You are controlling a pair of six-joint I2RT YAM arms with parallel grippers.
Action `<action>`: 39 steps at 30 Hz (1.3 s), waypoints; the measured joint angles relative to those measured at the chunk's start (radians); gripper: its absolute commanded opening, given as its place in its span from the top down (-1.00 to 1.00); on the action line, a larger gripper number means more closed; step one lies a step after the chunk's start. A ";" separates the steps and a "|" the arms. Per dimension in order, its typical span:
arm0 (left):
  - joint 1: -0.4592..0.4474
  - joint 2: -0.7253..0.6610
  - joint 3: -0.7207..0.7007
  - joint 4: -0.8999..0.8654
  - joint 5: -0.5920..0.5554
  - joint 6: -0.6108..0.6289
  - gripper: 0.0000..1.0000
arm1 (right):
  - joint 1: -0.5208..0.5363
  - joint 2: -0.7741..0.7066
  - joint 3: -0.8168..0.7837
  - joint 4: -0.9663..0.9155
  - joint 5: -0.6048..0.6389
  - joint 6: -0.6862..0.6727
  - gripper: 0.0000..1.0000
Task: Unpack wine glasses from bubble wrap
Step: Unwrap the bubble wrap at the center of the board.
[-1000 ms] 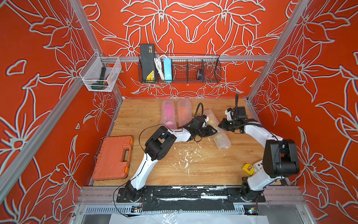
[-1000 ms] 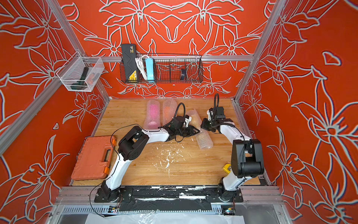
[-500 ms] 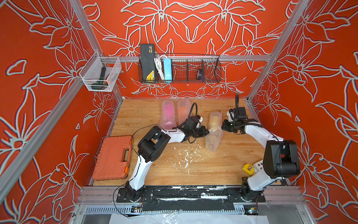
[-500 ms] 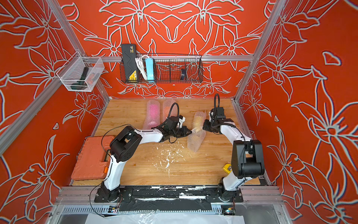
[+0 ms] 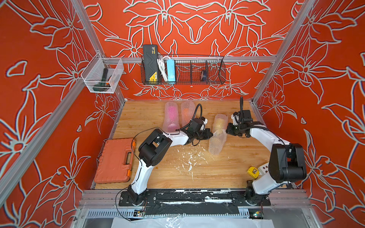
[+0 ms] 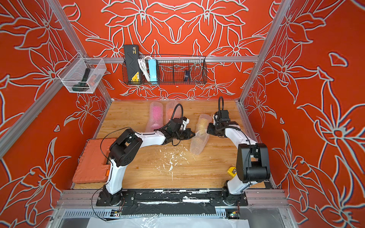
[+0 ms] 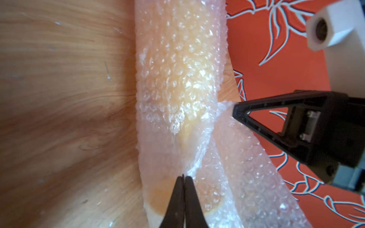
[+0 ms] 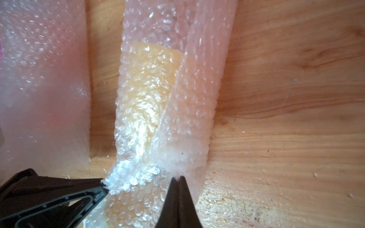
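In both top views the left hand (image 5: 210, 135) (image 6: 193, 134) and the right hand (image 5: 227, 131) (image 6: 207, 130) meet from opposite sides at the middle of one roll of wrap (image 5: 216, 145) (image 6: 197, 145). This roll lies on the table (image 5: 217, 175) right of centre and runs from the far edge toward the near one. A yellow glass (image 5: 219, 123) (image 6: 201, 124) shows as blurred colour in the roll's far half. A pink roll (image 5: 170, 116) (image 6: 156, 116) and an orange roll (image 5: 186, 111) (image 6: 170, 110) lie side by side by the middle of the far edge, apart from both hands. An orange case (image 5: 114, 159) sits at the near left corner and a tape measure (image 5: 253, 172) near the right edge.

In the left wrist view our left hand (image 7: 183, 177) is closed, its tips together on a crease of wrap (image 7: 246, 177). The right hand (image 7: 235, 111) is closed too, with a pulled-out fold at its tip. The yellow glass (image 7: 183, 71) glows through the bubbles between them.

In the right wrist view the right hand (image 8: 178, 177) is closed on a fold of wrap (image 8: 197, 88), and the left hand (image 8: 105, 190) pinches a crumpled white edge. The yellow glass (image 8: 146, 94) lies inside, and the orange roll (image 8: 39, 79) lies beside it without touching.
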 measured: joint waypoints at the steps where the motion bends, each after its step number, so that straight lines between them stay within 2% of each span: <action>1: -0.006 -0.002 0.000 -0.001 -0.002 0.003 1.00 | 0.000 0.000 0.000 -0.002 -0.004 -0.002 0.97; 4: -0.019 -0.011 0.002 -0.006 -0.007 0.010 1.00 | 0.004 0.000 0.000 -0.014 -0.008 -0.008 0.76; 9: -0.026 -0.030 0.012 -0.019 -0.018 0.026 1.00 | 0.016 0.000 0.003 -0.039 0.007 -0.023 0.29; 11: -0.027 -0.034 0.021 -0.023 -0.022 0.032 1.00 | 0.031 0.000 0.014 -0.060 0.027 -0.037 0.24; 22: -0.029 -0.036 0.037 -0.035 -0.024 0.039 1.00 | 0.079 0.020 0.048 -0.073 0.127 -0.072 0.25; 27: -0.030 -0.036 0.037 -0.036 -0.023 0.039 1.00 | 0.090 0.073 0.068 -0.080 0.192 -0.083 0.33; 35: -0.042 -0.036 0.043 -0.036 -0.023 0.039 1.00 | 0.117 0.102 0.143 -0.089 0.255 -0.107 0.56; 39: -0.044 -0.036 0.050 -0.036 -0.024 0.039 1.00 | 0.127 0.129 0.154 -0.091 0.280 -0.125 0.84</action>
